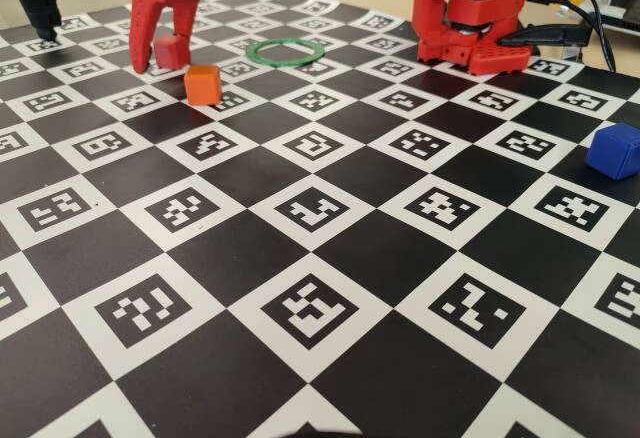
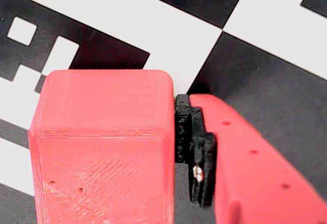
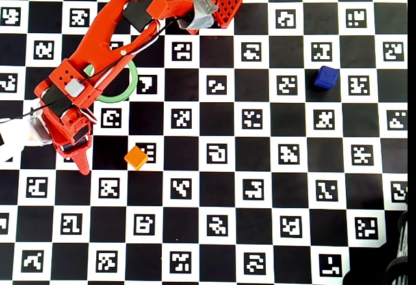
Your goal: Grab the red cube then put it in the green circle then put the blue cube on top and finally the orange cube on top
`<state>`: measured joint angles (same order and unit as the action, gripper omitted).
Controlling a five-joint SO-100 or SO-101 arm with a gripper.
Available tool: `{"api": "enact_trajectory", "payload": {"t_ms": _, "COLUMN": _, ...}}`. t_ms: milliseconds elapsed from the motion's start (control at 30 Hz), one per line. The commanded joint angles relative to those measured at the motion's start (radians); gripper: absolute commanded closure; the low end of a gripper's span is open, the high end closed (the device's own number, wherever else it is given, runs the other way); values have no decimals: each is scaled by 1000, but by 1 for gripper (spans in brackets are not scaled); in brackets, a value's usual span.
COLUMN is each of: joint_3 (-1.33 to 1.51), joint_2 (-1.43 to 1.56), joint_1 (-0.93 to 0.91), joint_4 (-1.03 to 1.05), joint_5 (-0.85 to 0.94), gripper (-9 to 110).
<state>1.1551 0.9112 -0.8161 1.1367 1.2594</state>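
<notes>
The red cube (image 1: 170, 51) stands on the checkered board at the back left, between the fingers of my gripper (image 1: 165, 56). In the wrist view the red cube (image 2: 102, 147) fills the left, and the black pad (image 2: 196, 152) of the right finger (image 2: 255, 157) presses its side; the other finger is hidden. The gripper is shut on the cube, low at the board. The green circle (image 1: 286, 62) lies empty to its right, partly under the arm in the overhead view (image 3: 133, 83). The orange cube (image 1: 203, 85) (image 3: 136, 157) sits just in front. The blue cube (image 1: 613, 150) (image 3: 326, 77) is far right.
The arm's red base (image 1: 470, 18) stands at the back right with cables behind it. A black clamp-like object (image 1: 38, 3) hangs at the far back left. The board (image 1: 320, 288) carries black and white marker squares.
</notes>
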Motion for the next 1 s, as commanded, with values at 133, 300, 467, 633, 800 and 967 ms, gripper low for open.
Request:
{"api": "enact_trajectory", "payload": {"t_ms": 133, "joint_3": 3, "joint_2": 46, "joint_1": 9, "joint_4": -5, "joint_5": 11, "gripper": 96}}
{"api": "enact_trajectory", "payload": {"t_ms": 300, "joint_3": 5, "joint_2": 46, "joint_1": 9, "joint_4": -5, "joint_5": 9, "gripper": 100}}
{"api": "enact_trajectory", "payload": {"t_ms": 467, "joint_3": 8, "joint_2": 54, "joint_1": 8, "joint_4": 3, "joint_5": -6, "gripper": 102}}
{"api": "enact_trajectory", "payload": {"t_ms": 633, "joint_3": 11, "joint_2": 109, "joint_1": 18, "joint_4": 84, "joint_5": -40, "gripper": 102}}
{"api": "enact_trajectory", "payload": {"t_ms": 800, "joint_3": -14, "joint_2": 207, "joint_1": 34, "joint_4": 183, "joint_5": -57, "gripper": 103}}
{"api": "enact_trajectory", "payload": {"t_ms": 967, "joint_3": -97, "joint_2": 265, "joint_1": 37, "joint_4": 285, "joint_5": -101, "gripper": 103}}
